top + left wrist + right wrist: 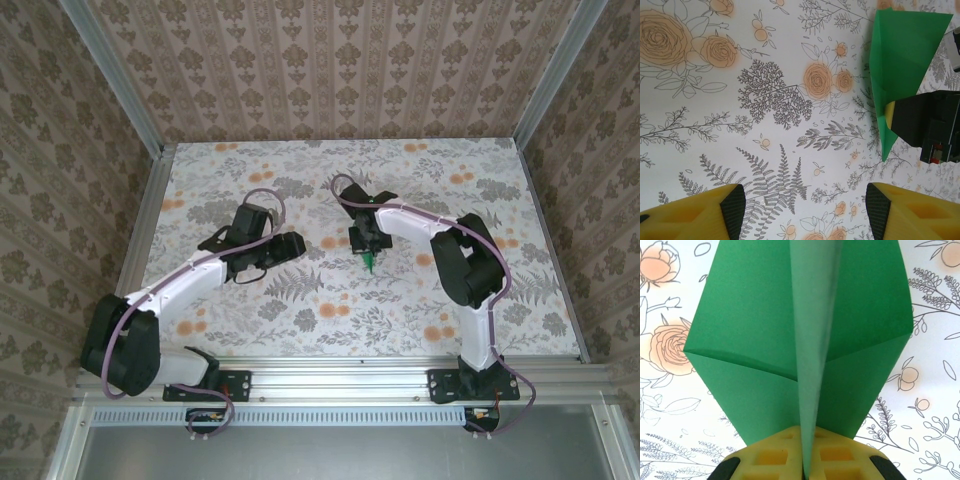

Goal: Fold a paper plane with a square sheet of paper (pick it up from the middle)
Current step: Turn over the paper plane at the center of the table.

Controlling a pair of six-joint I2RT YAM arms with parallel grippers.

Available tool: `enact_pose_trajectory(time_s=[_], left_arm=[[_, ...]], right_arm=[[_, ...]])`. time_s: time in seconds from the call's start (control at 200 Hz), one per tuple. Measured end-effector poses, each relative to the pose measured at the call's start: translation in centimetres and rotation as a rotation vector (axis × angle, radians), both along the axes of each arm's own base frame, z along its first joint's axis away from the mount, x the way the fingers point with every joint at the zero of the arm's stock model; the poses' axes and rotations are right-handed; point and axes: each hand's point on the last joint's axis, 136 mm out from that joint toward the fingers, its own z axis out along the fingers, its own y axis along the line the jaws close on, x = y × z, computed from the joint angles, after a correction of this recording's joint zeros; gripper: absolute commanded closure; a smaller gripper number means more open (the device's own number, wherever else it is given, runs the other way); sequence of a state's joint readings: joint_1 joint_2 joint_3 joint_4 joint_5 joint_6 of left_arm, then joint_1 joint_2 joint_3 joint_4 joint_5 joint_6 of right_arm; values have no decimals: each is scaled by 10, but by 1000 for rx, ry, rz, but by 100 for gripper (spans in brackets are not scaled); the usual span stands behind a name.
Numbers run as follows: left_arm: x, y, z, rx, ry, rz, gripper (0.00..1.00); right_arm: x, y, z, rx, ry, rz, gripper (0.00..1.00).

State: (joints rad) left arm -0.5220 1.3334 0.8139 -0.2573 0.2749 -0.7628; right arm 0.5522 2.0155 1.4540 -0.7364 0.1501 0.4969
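The square sheet of paper [750,330] is bright green and now folded into a pointed paper plane shape with a centre crease standing up. My right gripper [804,467] is shut on that crease near the nose, its yellow fingers pressed together. From above, the green tip [371,263] pokes out below the right gripper [367,245], over the middle of the table. In the left wrist view the folded paper [900,50] hangs at the upper right, clamped by the right gripper [892,114]. My left gripper [805,207] is open over bare tabletop, with nothing between its fingers, left of the paper.
The floral-patterned tabletop [300,320] is bounded by aluminium rails and patterned walls on three sides. My left gripper [292,247] sits a short way left of the right one; both arms reach in from the near edge.
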Motion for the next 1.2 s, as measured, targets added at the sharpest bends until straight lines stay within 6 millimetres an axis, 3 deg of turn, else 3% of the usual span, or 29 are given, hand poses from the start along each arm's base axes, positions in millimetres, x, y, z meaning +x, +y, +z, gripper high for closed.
enact_pose_trajectory(time_s=[0.32, 0.685, 0.945, 1.2], left_arm=[[-4, 3, -4, 19, 18, -3, 33], [-6, 6, -7, 33, 31, 4, 33], [-7, 7, -8, 37, 36, 4, 33], [-7, 8, 4, 22, 7, 5, 33]], right_arm=[[2, 3, -16, 8, 16, -2, 89], [2, 3, -15, 12, 18, -2, 88], [1, 1, -1, 30, -6, -4, 88], [-9, -7, -13, 22, 24, -21, 87]])
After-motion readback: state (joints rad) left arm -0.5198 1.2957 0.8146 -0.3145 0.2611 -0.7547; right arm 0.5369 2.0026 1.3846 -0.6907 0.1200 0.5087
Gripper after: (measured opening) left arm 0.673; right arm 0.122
